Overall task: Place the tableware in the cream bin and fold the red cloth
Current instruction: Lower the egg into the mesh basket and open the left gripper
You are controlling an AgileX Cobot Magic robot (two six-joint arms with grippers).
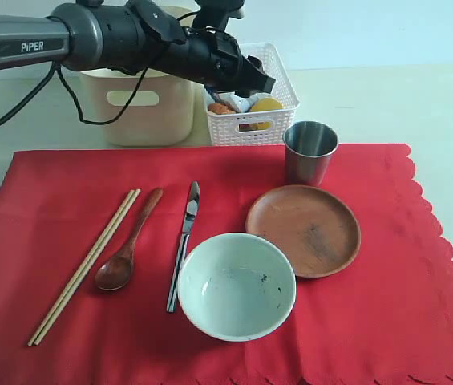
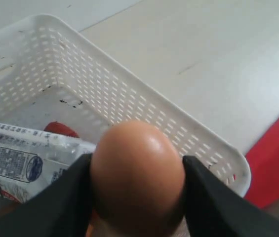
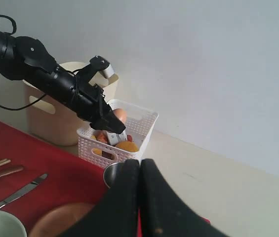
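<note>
On the red cloth (image 1: 386,321) lie the chopsticks (image 1: 86,265), wooden spoon (image 1: 126,245), knife (image 1: 184,241), pale bowl (image 1: 236,285), brown plate (image 1: 303,230) and steel cup (image 1: 310,152). The cream bin (image 1: 142,104) stands behind the cloth, partly hidden by the left arm. My left gripper (image 1: 262,80) hangs over the white basket (image 2: 129,98), shut on a brown egg (image 2: 137,173). My right gripper (image 3: 140,165) is shut and empty, held high off the cloth's near right side, well away from the cup (image 3: 112,174); it is out of the exterior view.
The white lattice basket (image 1: 278,88) next to the bin holds a milk carton (image 2: 25,158), an orange-yellow fruit (image 1: 266,104) and other food. Bare pale tabletop (image 1: 386,104) lies right of the basket and behind the cloth.
</note>
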